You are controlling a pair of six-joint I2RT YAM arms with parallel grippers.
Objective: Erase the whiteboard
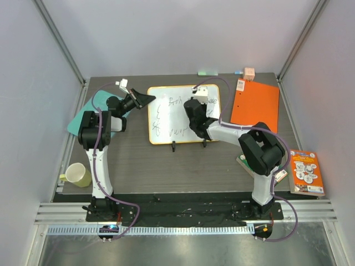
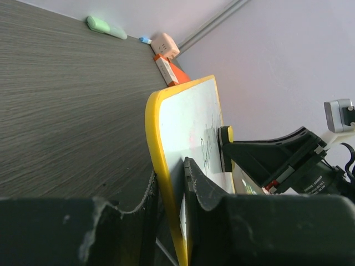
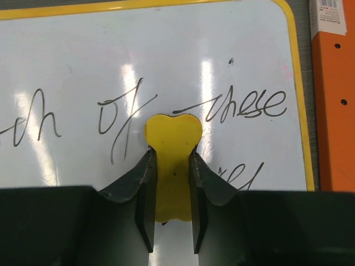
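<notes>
The large flat white rectangular whiteboard with rounded corners and a thin orange-yellow rim (image 1: pixel 172 119) (image 2: pixel 188 122) (image 3: pixel 83 55) sits in the middle of the dark wood-grain bench (image 1: pixel 166 166), toward its far side. Its long axis runs left to right across the bench. The black handwriting on it reads upright from the arms' side, so the top edge points to the far wall. Two small black pieces (image 1: pixel 173 147) stick out at its near edge.

The left jaws reach in from the left and are closed narrowly on the board's left rim near the far left corner, one finger on each face. From the left wrist camera the board looks tipped up from the bench, though how far it is tipped cannot be told.

The right jaws are over the right half of the board. They are pinched on a small flat yellow heart-shaped eraser (image 3: pixel 172 133) (image 2: pixel 224 149), which is pressed on the white surface just below the words "of these".

A solid orange folder (image 1: pixel 255 105) lies just right of the board. A teal sheet (image 1: pixel 91 111) lies under the left arm. A pale yellow cup (image 1: pixel 77 174) stands at the near left, and a printed booklet (image 1: pixel 306 172) lies at the right edge
</notes>
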